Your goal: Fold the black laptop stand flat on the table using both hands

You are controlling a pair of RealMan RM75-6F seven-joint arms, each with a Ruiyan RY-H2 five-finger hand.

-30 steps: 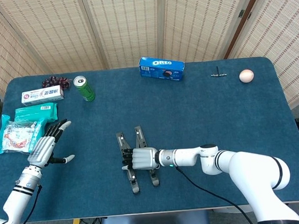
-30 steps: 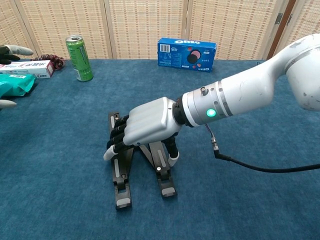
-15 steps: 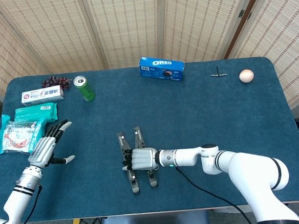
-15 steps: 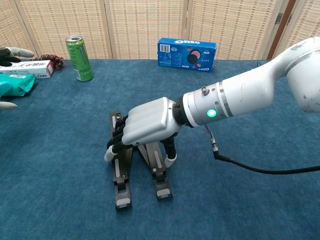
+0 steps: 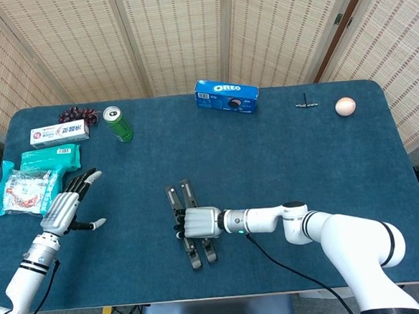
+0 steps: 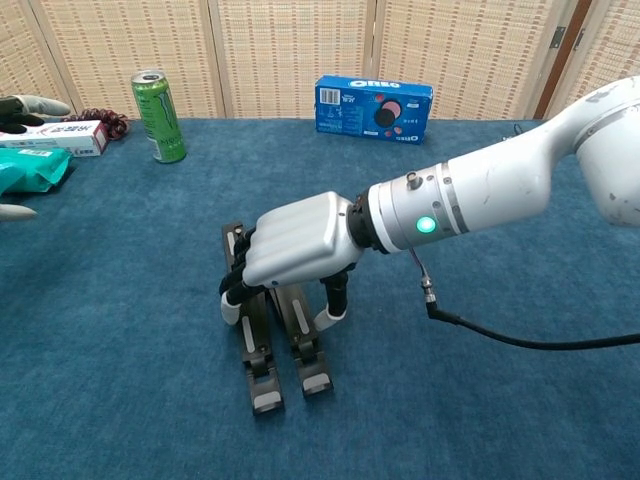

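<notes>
The black laptop stand [image 5: 191, 226] lies on the blue table [image 5: 303, 157], lower centre of the head view. Its two legs now lie nearly parallel and close together; one second earlier they were splayed apart in a V. The right hand [image 5: 200, 222] grips the stand from above, fingers wrapped around both legs. The left hand [image 5: 64, 208], at lower left, stays spread wide, holding nothing, near the green packet [image 5: 50, 159].

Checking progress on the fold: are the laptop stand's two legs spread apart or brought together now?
Together. The laptop stand's two bars lie nearly parallel, side by side, with the right hand gripping across them.
</notes>
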